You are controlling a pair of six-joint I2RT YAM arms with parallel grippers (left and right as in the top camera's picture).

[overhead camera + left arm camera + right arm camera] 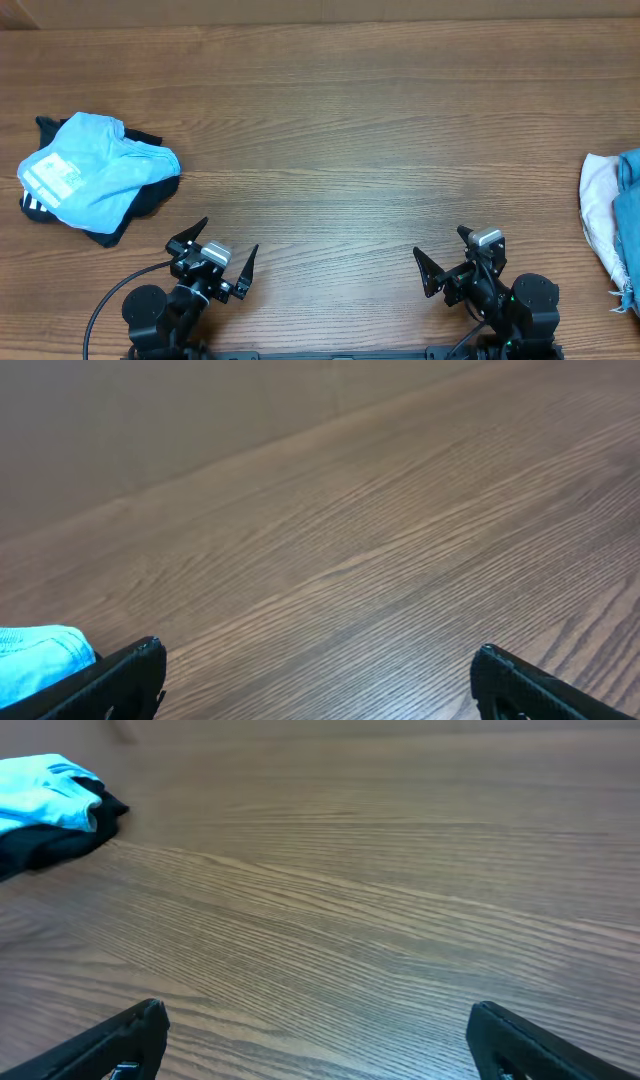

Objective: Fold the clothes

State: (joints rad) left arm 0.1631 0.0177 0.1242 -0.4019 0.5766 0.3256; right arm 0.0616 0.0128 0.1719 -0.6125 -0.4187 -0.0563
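A folded pile of a light blue garment (95, 170) on a black one (150, 198) lies at the table's left side. It also shows in the right wrist view (45, 795), and a blue edge shows in the left wrist view (35, 660). A heap of unfolded clothes, white and blue (615, 215), lies at the right edge. My left gripper (218, 255) is open and empty near the front edge, right of the pile. My right gripper (445, 252) is open and empty near the front edge, left of the heap.
The wooden table (330, 130) stretches between the two piles. A wall runs along the far edge (150, 420). A black cable (105, 300) curls beside the left arm's base.
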